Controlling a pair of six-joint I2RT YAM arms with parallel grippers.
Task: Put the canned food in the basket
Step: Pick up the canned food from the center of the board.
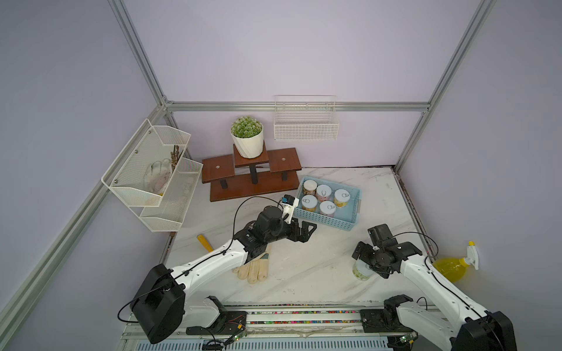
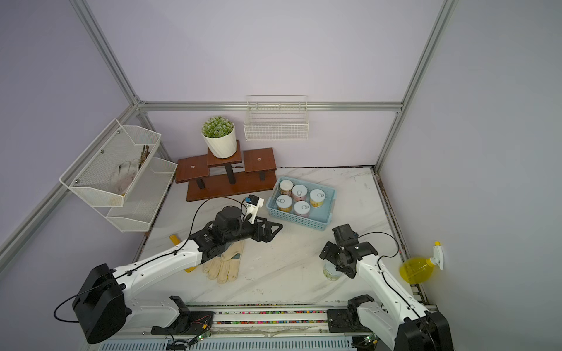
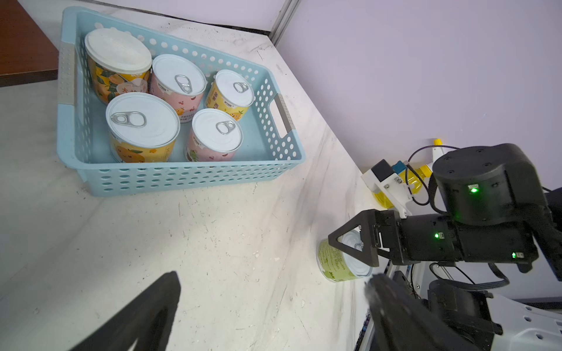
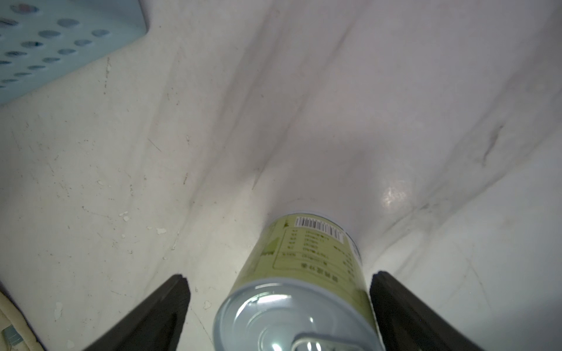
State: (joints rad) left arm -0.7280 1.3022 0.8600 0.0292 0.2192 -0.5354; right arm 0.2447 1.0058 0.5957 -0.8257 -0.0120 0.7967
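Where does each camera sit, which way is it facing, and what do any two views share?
Top views: high over the robot's side, looking down on the table, basket, left arm and right arm.
Left wrist: on the left arm, facing the basket with five cans; the open left gripper shows, right gripper beyond.
Right wrist: looks down along the open right gripper straddling the green can.
Shared: the green can appears in every view.
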